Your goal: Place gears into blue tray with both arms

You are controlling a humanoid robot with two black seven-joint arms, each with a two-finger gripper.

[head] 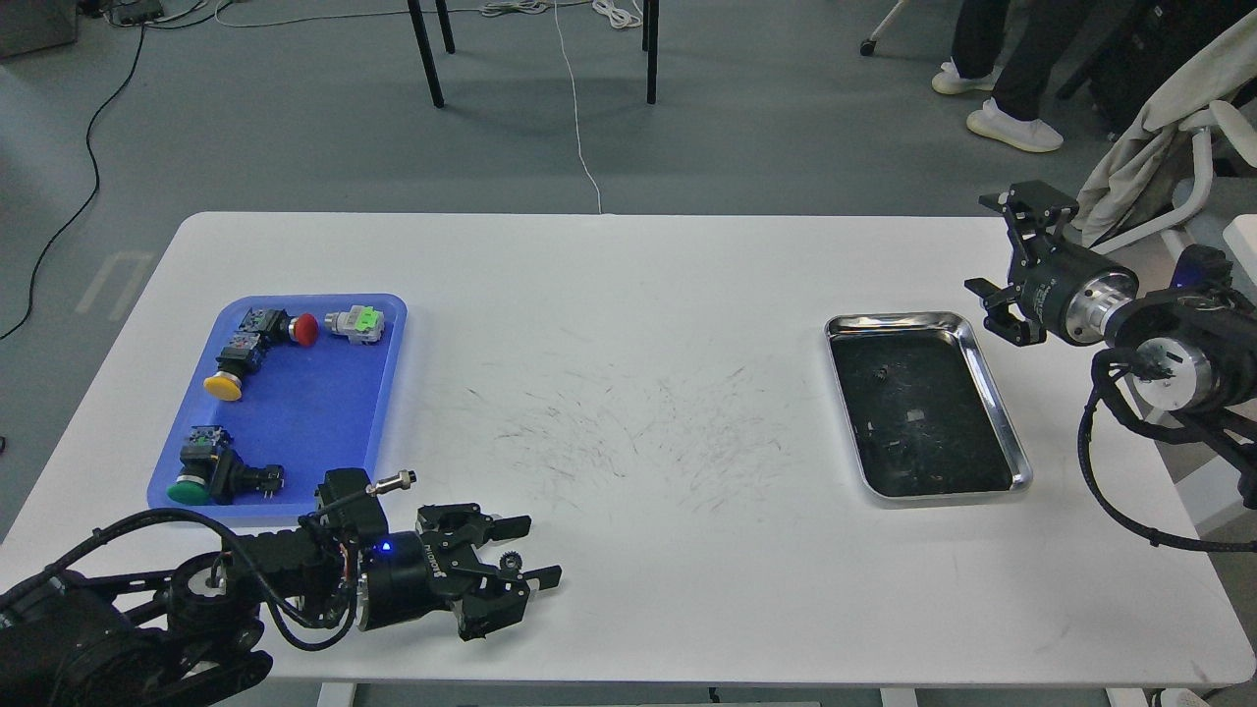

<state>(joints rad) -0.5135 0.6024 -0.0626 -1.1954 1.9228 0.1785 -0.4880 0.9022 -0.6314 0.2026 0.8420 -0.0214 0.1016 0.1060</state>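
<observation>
The blue tray lies at the table's left and holds several push-buttons. One tiny black gear lies on the white table near the front edge, between the spread fingers of my left gripper, which is open and lying low on the table. The gear sits closer to the lower finger; whether it touches it I cannot tell. A second small dark gear rests inside the steel tray at the right. My right gripper hangs open in the air beyond that tray's far right corner, holding nothing.
In the blue tray are a red-capped button, a yellow one, a green one and a grey-green switch. Chair legs, cables and a person's feet are on the floor behind the table.
</observation>
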